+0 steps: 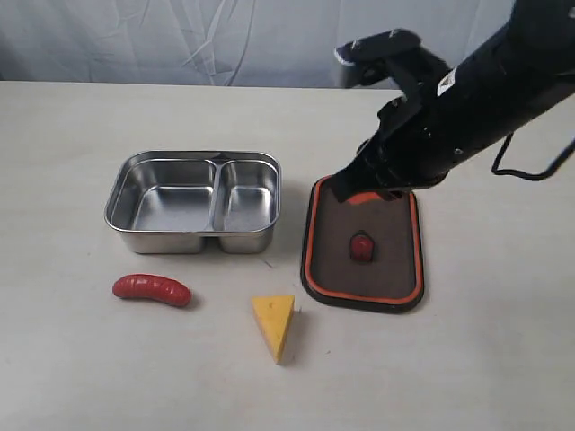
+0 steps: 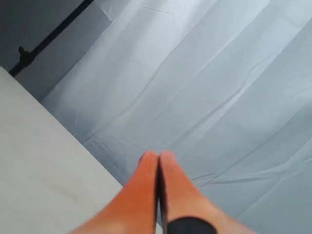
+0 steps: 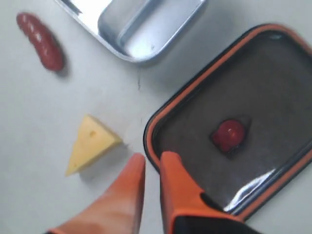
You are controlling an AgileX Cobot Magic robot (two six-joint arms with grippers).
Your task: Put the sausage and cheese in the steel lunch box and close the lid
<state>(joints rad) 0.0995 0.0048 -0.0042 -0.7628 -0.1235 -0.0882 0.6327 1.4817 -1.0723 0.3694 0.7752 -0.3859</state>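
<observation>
The steel lunch box point(image 1: 180, 241) point(image 3: 146, 29) stands empty on the table. In front of it lie the red sausage point(image 1: 151, 289) point(image 3: 40, 41) and the yellow cheese point(image 1: 276, 323) point(image 3: 91, 144). To the box's right the dark lid point(image 1: 391, 260) point(image 3: 273, 87) lies flat, its orange rim and red valve tab point(image 1: 361, 246) facing up. My right gripper point(image 1: 358, 190) point(image 3: 152, 157) hovers above the lid, open by a narrow gap with nothing between its fingers. My left gripper point(image 2: 158, 153) is shut and empty, and does not show in the exterior view.
A pale wrinkled curtain point(image 1: 180, 36) hangs behind the table's far edge. The left wrist view shows that curtain point(image 2: 219, 73) and a strip of table point(image 2: 39, 170). The right arm point(image 1: 467, 99) reaches in from the upper right.
</observation>
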